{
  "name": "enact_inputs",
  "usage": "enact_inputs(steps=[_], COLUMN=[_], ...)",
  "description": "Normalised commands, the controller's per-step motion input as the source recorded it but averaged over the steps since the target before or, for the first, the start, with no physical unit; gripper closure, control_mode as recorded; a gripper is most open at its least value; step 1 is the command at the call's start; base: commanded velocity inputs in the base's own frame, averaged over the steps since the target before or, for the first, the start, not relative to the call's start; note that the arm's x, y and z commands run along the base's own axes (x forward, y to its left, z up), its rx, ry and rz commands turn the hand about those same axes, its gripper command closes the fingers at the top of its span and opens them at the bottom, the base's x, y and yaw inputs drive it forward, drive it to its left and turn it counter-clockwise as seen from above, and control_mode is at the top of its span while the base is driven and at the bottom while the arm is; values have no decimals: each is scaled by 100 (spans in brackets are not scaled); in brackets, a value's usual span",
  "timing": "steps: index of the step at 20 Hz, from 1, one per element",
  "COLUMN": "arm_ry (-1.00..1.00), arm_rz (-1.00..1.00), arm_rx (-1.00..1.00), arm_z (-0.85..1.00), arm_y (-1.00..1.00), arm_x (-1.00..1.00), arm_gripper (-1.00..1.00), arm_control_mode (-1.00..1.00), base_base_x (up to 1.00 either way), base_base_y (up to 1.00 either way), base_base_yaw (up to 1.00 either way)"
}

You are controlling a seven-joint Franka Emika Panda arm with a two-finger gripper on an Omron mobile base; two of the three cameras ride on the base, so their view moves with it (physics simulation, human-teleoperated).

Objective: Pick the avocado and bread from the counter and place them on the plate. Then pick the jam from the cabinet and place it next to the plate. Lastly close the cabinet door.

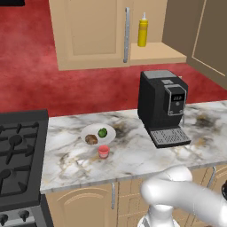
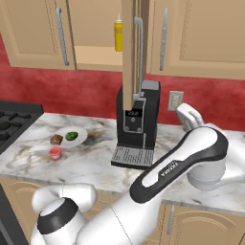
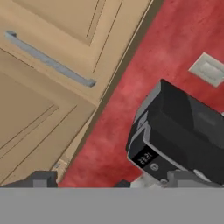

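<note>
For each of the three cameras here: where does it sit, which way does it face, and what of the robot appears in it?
Left base view: behind the arm's left, looking down over the counter; white arm at lower right.
Right base view: behind its right; arm rising from lower left toward the right side.
Hand view: on the hand, facing the cabinet door and coffee machine; open gripper at bottom.
Both base views share the plate, jam and coffee machine.

A home kitchen: a marble counter [image 1: 133,155] over wooden cupboards, a gas stove [image 1: 17,155] at its end, a black coffee machine [image 1: 162,106] ahead of the jaws, wall cabinets [image 2: 201,33] above, red wall [image 1: 26,66] behind.
</note>
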Motion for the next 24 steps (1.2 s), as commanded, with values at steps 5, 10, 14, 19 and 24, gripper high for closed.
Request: enact_inputs(steps=[5, 10, 14, 19, 24], arm_ry=[11, 18, 19, 19, 20], arm_rz=[10, 5, 2, 4, 6], arm_rx=[14, 4, 2, 3, 6], arm_z=[6, 0, 0, 4, 20], arm_y=[-3, 0, 1, 0, 1], arm_x=[46, 58, 60, 59, 51], arm_gripper=[-100, -100, -100, -100, -100], arm_control_mode=[-100, -100, -100, -100, -100], base_base_x=[0, 0, 0, 0, 0], base_base_y=[0, 0, 0, 0, 0], base_base_yaw=[0, 0, 0, 0, 0])
